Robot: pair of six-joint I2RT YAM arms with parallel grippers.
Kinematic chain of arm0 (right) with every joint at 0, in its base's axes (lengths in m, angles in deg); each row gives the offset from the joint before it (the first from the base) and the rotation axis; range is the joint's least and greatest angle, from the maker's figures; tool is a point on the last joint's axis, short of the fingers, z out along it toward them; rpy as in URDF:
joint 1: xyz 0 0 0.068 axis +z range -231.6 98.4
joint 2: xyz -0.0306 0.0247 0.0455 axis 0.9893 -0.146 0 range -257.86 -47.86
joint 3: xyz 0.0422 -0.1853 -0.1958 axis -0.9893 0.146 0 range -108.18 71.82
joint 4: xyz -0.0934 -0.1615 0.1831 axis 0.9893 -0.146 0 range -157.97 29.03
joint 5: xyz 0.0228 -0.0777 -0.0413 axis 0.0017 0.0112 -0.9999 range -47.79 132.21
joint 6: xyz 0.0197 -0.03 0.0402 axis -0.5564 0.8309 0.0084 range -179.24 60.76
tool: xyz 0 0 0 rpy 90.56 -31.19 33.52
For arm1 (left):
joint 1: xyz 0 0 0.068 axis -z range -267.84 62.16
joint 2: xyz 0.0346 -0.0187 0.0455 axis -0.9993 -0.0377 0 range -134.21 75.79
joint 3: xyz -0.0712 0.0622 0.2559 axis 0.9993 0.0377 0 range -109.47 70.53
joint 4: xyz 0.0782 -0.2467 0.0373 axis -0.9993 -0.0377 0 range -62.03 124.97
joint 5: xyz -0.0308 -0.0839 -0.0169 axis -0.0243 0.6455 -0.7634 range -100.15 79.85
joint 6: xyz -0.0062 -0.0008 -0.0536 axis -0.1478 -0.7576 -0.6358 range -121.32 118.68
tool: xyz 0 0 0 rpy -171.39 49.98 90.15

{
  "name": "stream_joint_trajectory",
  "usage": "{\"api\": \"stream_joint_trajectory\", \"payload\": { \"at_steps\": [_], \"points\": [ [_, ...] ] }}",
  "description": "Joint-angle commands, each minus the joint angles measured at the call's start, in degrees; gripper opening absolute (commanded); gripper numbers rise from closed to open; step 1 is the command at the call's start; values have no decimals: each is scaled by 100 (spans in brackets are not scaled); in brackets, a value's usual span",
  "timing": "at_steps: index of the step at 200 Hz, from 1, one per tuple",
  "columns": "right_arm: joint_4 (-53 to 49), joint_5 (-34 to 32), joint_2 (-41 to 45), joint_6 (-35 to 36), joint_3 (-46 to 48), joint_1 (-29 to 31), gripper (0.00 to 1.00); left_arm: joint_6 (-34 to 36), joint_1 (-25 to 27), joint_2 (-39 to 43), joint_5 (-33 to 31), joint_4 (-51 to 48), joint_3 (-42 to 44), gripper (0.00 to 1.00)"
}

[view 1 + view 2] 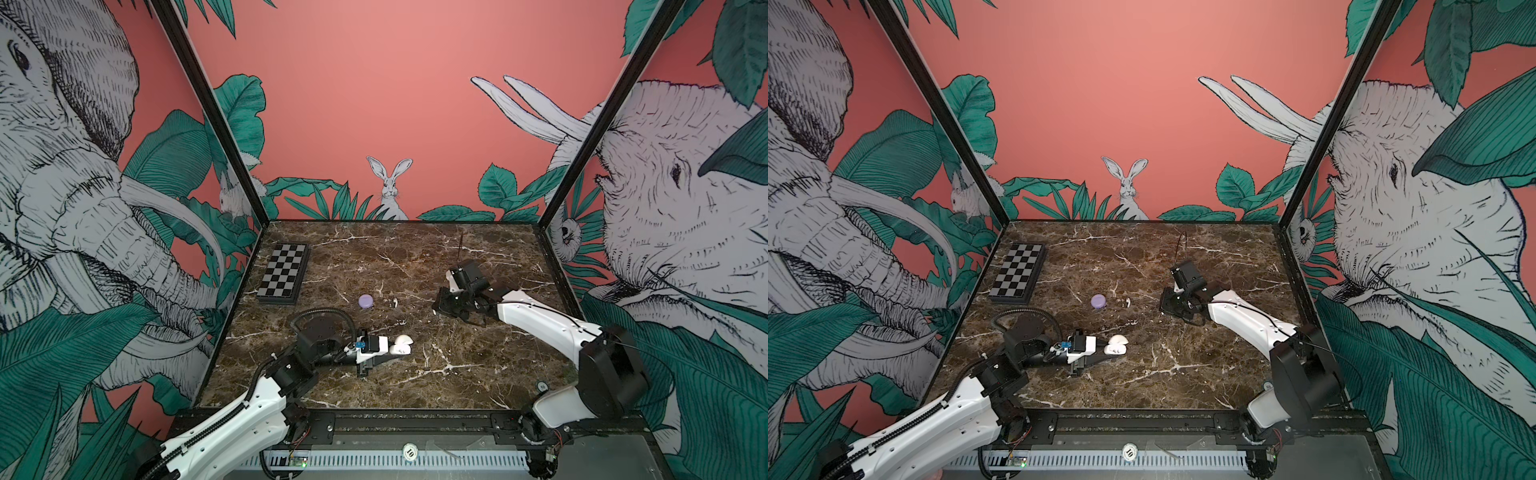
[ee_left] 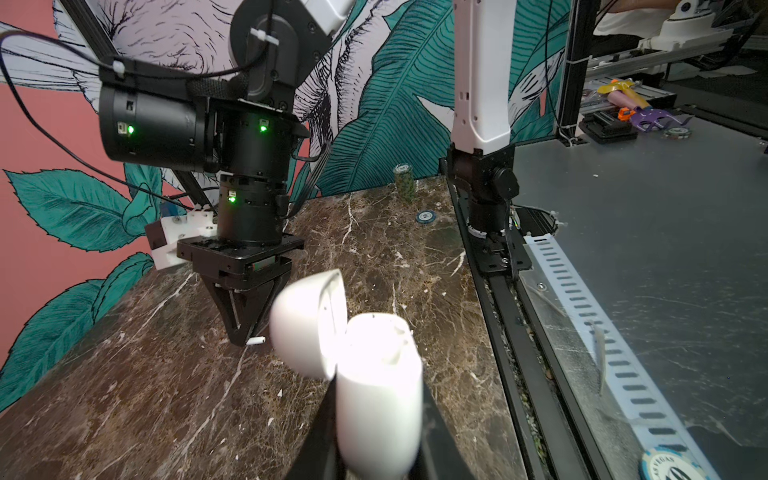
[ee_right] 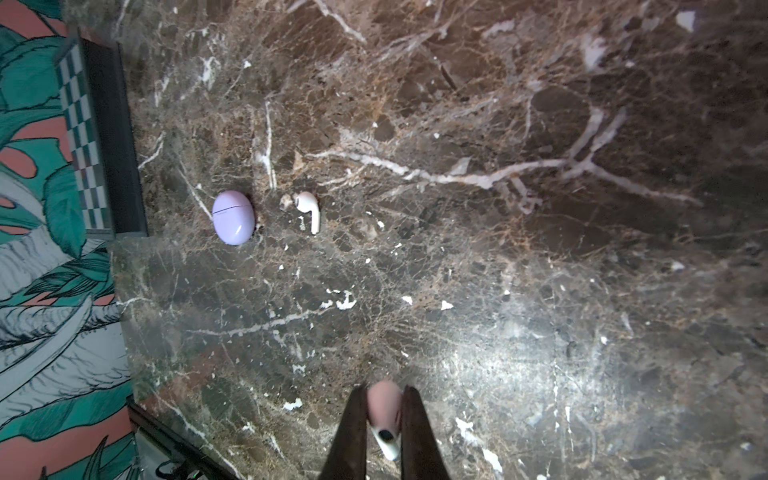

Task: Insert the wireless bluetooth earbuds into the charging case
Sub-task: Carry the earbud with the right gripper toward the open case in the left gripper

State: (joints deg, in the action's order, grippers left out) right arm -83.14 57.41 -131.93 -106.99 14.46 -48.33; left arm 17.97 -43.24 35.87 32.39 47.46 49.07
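Checkerboard (image 1: 284,273) on the brown marble counter (image 1: 415,257)
Flat, left of centre in both top views, beside the mural wall (image 1: 83,208).

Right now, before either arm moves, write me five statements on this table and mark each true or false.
1. The left pincer grips the white charging case, lid open. True.
2. The lilac case stands open. False: it is closed.
3. The right pincer is shut on an earbud. True.
4. The loose white earbud sits inside the white charging case. False: it lies on the marble table beside the lilac case.
5. The chessboard lies between the two arms. False: it lies at the far left of the marble table.
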Motion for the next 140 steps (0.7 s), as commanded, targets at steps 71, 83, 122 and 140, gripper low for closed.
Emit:
{"api": "stream_joint_trajectory", "payload": {
  "at_steps": [71, 83, 122, 140],
  "points": [
    [408, 280, 1152, 500, 6, 43, 0, -1927, 40, -215, -596, 1716, -181, 0],
    [438, 343, 1287, 561, -14, 39, 0, -2151, 78, -334, -744, 2047, -76, 0],
    [624, 573, 1679, 658, -12, 55, 0, -2501, 202, -784, -1142, 3073, 171, 0],
    [698, 617, 1859, 713, -1, 87, 0, -2590, 238, -979, -1356, 3413, 233, 0]
  ]
}}
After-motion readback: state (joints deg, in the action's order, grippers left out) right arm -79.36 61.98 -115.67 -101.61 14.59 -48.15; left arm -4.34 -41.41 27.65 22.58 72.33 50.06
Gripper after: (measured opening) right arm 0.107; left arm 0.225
